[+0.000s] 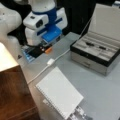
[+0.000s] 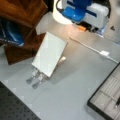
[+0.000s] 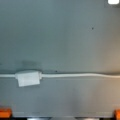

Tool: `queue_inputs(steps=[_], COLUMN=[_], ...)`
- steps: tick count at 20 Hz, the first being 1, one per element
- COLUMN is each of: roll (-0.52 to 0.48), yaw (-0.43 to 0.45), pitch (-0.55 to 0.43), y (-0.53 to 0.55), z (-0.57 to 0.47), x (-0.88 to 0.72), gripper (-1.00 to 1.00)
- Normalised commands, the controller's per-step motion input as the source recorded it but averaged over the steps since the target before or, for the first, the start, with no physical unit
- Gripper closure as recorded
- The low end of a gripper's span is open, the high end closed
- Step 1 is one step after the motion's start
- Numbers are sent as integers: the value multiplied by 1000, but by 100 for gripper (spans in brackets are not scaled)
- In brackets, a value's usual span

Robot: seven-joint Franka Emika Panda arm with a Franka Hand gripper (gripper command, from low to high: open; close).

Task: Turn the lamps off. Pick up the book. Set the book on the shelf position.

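Note:
The book (image 1: 58,91) (image 2: 50,53), a white spiral-bound notebook, lies on the grey table with one end over metal strips. My gripper (image 1: 45,49) (image 2: 88,28) (image 3: 60,114) hangs open over the table behind the book and holds nothing. Its orange fingertips (image 3: 5,113) sit far apart at the wrist view's bottom corners. Just ahead of them lies a white cable with an inline switch (image 3: 27,78) (image 1: 50,62) (image 2: 104,53). Part of a cream lamp shade (image 1: 6,58) shows at a front view's left. The shelf position, a dark wooden top (image 1: 12,90) (image 2: 22,10), lies beside the book.
An open grey case (image 1: 97,52) (image 2: 107,100) stands on the table, at the right in both front views. Perforated metal strips (image 1: 78,113) (image 2: 36,78) stick out from under the book. A dark perforated board (image 2: 12,108) fills a front view's bottom left corner.

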Motion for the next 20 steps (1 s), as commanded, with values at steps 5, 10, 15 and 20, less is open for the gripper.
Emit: queue_inputs(steps=[5, 10, 15, 20], roll=[-146, -124, -77, -35], yaw=[236, 200, 118, 63], pitch=[3, -32, -139, -226], y=[-2, -2, 77, 228], z=[-35, -113, -222, -286], x=[-121, -447, -644, -640], gripper=[-100, -100, -100, -100])
